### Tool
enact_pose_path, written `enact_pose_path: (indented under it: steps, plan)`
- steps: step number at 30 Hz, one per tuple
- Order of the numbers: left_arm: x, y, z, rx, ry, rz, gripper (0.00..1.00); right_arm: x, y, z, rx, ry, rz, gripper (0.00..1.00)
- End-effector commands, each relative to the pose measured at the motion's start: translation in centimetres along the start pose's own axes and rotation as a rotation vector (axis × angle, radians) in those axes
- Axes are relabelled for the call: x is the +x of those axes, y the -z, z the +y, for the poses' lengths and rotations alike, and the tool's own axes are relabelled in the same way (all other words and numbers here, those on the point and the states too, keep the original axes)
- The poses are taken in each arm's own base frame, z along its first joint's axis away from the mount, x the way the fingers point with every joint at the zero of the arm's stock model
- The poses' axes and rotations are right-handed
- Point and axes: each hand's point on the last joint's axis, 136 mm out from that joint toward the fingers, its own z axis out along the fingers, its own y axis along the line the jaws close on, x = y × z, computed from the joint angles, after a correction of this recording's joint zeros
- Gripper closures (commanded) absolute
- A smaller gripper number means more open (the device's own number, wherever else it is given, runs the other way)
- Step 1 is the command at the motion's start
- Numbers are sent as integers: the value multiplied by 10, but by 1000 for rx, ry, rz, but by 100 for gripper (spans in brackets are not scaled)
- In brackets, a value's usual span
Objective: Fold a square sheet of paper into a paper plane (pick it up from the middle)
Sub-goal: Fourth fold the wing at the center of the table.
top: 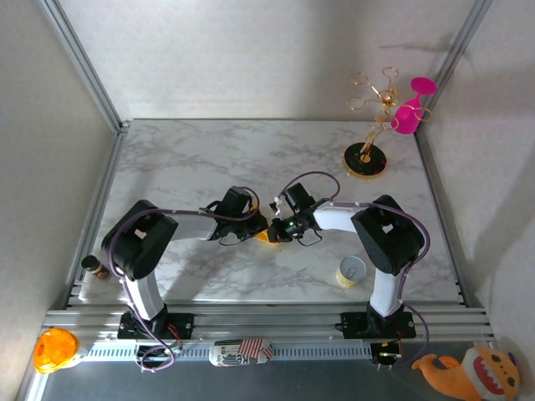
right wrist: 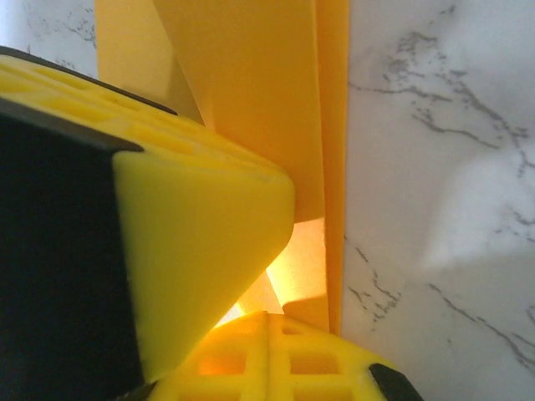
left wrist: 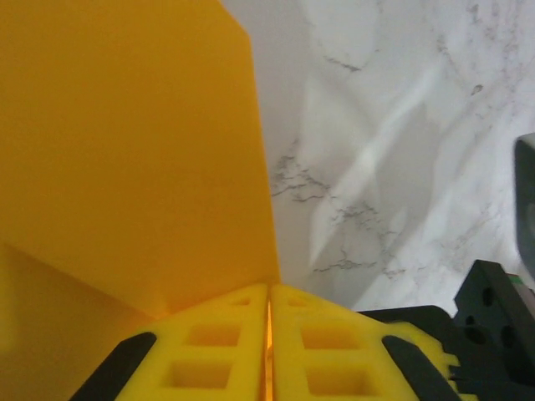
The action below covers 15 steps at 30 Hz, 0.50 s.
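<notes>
I note both arms meeting at the middle of the tabletop (top: 209, 159): the left pincer (left wrist: 268, 334) is clenched on the yellow-orange sheet of paper (top: 266, 236), and the right pincer (right wrist: 267, 342) is clenched at its layered edge just beside, which, if it has paper between its pads, I judge pins the fold from both sides so a crease can set.

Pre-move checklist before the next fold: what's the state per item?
1. Left end effector shut on paper: ok.
2. Right end effector shut: ok. Paper pinched between its pads: cannot tell.
3. Folded layers visible in the paper: ok.
4. Gap between the end effectors: not ok, nearly touching.
5. Tin can standing apart from the paper: ok.
</notes>
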Motion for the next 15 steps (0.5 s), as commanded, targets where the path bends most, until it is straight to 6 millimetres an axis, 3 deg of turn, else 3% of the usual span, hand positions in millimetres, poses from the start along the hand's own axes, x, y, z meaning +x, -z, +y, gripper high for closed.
enact_pose_path:
  steps: [1,6,15]
  plan:
    - [8,-6,13,-55,-17,33,91,51,-18,-52,172,-107,134,95]
    - [1,-8,26,-109,-50,15,91,68,-21,-64,196,-128,163,95]
    - [-37,4,45,-158,-82,-36,89,108,-20,-90,272,-155,231,96]
